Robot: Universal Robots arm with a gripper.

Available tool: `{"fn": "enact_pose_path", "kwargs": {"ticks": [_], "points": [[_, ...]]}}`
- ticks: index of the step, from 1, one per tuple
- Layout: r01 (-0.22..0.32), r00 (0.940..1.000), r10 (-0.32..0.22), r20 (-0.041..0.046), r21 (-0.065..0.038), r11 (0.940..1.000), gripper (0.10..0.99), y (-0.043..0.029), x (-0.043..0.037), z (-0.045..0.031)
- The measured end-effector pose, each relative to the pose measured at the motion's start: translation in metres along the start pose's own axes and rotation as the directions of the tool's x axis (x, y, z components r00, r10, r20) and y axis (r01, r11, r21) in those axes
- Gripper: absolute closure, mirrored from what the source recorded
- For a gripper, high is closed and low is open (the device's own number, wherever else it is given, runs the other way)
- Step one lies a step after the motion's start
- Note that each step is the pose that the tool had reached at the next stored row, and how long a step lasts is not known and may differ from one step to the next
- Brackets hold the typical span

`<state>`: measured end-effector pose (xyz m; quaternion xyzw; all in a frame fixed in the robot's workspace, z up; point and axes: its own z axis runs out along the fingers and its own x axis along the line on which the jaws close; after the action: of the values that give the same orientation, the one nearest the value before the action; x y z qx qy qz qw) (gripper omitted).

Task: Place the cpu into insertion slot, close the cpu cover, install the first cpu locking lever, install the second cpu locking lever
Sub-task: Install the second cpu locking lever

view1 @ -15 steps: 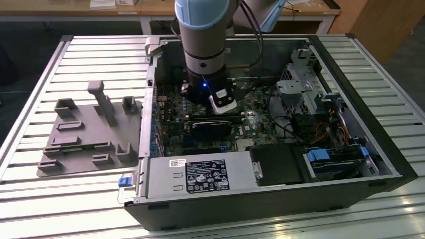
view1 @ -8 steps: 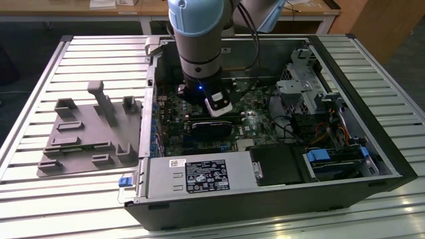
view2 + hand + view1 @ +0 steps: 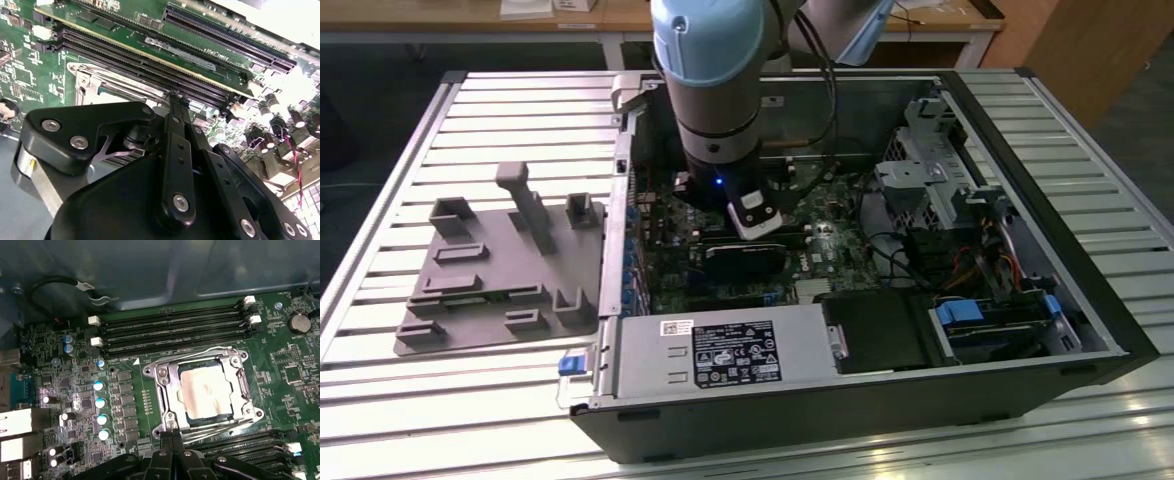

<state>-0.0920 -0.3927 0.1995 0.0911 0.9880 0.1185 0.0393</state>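
Your cpu (image 3: 206, 390) is sitting in the slot (image 3: 165, 392) with the cover (image 3: 239, 385) down, claw (image 3: 172, 436) pinched together at the slot's edge.

You see open computer case (image 3: 1067, 330) on slatted table (image 3: 520, 100). Grey fixture tray (image 3: 494, 300) lies at exterior view's left, beside case. Power supply (image 3: 720, 355) sits along near edge. Long black memory slots (image 3: 170, 327) run across green motherboard (image 3: 290, 375); coin battery (image 3: 298, 322) nearby.
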Motion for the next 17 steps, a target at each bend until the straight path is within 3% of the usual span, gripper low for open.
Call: {"fn": "enact_pose_path", "kwargs": {"ticks": [6, 17], "points": [[-0.001, 1.0000, 0.001, -0.0003, -0.018, 0.9998, 0.980, -0.0010, 0.0011, 0.0039], [-0.001, 1.0000, 0.001, -0.0001, -0.020, 0.9998, 0.980, -0.0009, 0.0017, 0.0021]]}}
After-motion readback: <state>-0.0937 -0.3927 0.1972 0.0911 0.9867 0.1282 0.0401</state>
